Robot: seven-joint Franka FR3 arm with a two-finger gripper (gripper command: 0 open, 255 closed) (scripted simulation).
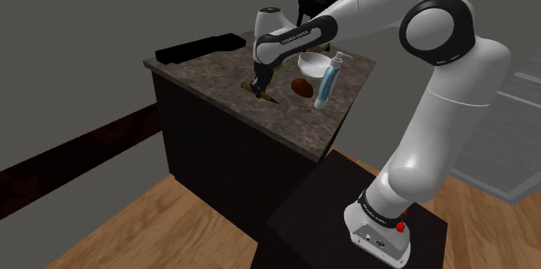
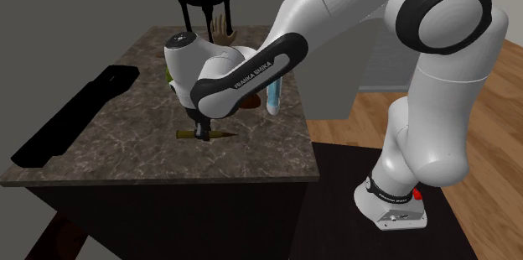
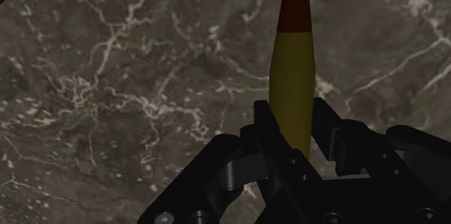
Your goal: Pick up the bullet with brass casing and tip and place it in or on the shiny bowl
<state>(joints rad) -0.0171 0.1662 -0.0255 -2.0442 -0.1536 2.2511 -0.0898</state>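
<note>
Pincer (image 3: 293,118) is seen clenched across the bullet (image 3: 293,63). It is gripped at the smooth olive-yellow cylindrical casing, so the tapered red-brown tip is left free. The bullet is held low against the veined, marbled countertop (image 1: 208,68), near its front edge. A rounded white bowl (image 1: 314,63) is set nearer the far edge.
</note>
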